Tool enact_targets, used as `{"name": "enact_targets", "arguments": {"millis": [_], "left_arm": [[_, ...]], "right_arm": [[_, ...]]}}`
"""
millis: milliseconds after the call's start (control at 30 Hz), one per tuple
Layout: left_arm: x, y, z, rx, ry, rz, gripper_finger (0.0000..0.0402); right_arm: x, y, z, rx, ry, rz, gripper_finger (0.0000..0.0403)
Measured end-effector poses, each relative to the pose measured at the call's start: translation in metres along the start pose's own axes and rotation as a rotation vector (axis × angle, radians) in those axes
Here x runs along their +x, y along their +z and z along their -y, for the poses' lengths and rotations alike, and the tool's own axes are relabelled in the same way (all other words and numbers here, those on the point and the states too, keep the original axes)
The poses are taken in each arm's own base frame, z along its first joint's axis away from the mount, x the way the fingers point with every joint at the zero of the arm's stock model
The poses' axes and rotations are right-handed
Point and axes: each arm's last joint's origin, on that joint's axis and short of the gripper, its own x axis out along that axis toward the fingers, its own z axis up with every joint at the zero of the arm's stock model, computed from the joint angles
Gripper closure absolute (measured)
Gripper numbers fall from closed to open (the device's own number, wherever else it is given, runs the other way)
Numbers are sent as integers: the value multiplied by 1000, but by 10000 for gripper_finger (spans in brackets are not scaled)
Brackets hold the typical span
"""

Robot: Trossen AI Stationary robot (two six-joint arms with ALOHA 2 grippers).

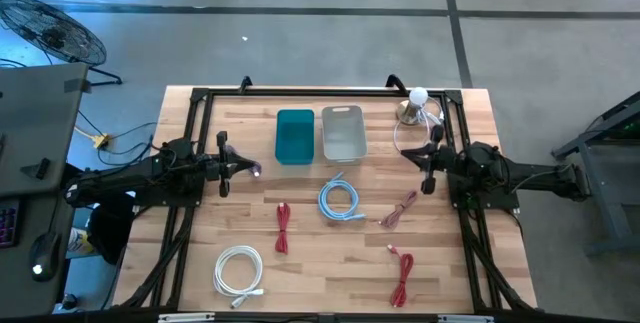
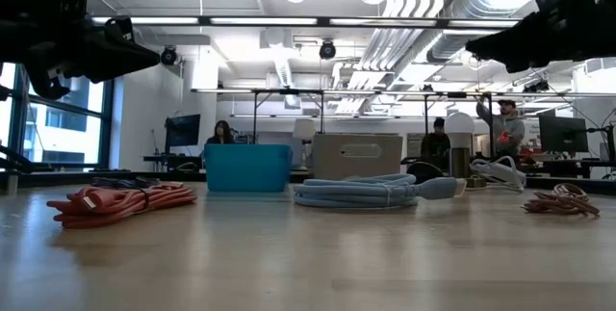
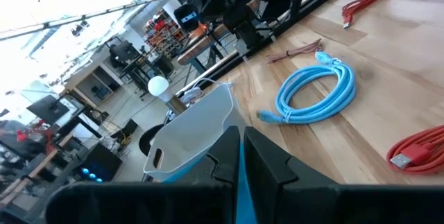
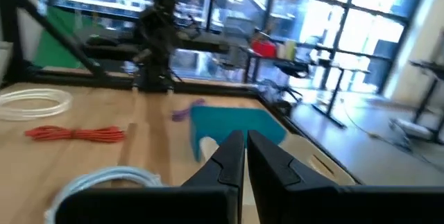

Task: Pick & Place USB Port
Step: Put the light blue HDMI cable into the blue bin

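The tabletop [image 1: 330,263] was light wood planking inside a black frame, standing on a grey floor with a fan [image 1: 50,28] at the far left. Near its rear edge stood a teal bin [image 1: 295,135] and a grey bin [image 1: 343,132], side by side. In front of them lay a coiled blue cable [image 1: 338,200], a red cable [image 1: 283,228], a brown cable [image 1: 400,209], a second red cable [image 1: 402,278] and a white cable [image 1: 239,269], all well apart.

The left tool [image 1: 253,169] hung above the tabletop left of the teal bin; the right tool [image 1: 425,159] hung right of the grey bin. Both wrist views showed their fingers nearly together, holding nothing.

The low view showed the room behind: ceiling ducts, windows, and people [image 2: 223,132] at distant desks. The high view showed the white cable and a lamp [image 1: 417,98] at the right rear corner.
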Motion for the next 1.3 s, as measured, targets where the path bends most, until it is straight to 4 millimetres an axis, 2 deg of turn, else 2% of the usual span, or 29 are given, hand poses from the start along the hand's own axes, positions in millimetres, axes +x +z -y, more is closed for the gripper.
{"name": "enact_targets", "arguments": {"millis": [167,333,533,667,800,933,1067,1300], "left_arm": [[0,-1,-1,43,45,-40,383],[0,-2,-1,42,52,-46,383],[0,-3,-1,-16,45,-62,383],[0,-3,0,-76,45,-65,383],[0,-3,0,-98,40,-69,382],[1,-5,1,-204,33,-95,382],[4,-7,3,-259,3,-119,376],[8,-12,6,-306,-33,-170,313]], "right_arm": [[4,8,3,17,-97,-112,369],[20,26,-1,24,-51,-154,329],[51,59,-11,-38,-6,-278,283],[76,83,-22,-85,47,-349,270],[100,97,-34,-100,45,-496,261],[123,97,-52,-143,60,-633,246],[143,97,-72,-186,108,-687,225],[162,93,-99,-236,166,-736,207]]}}
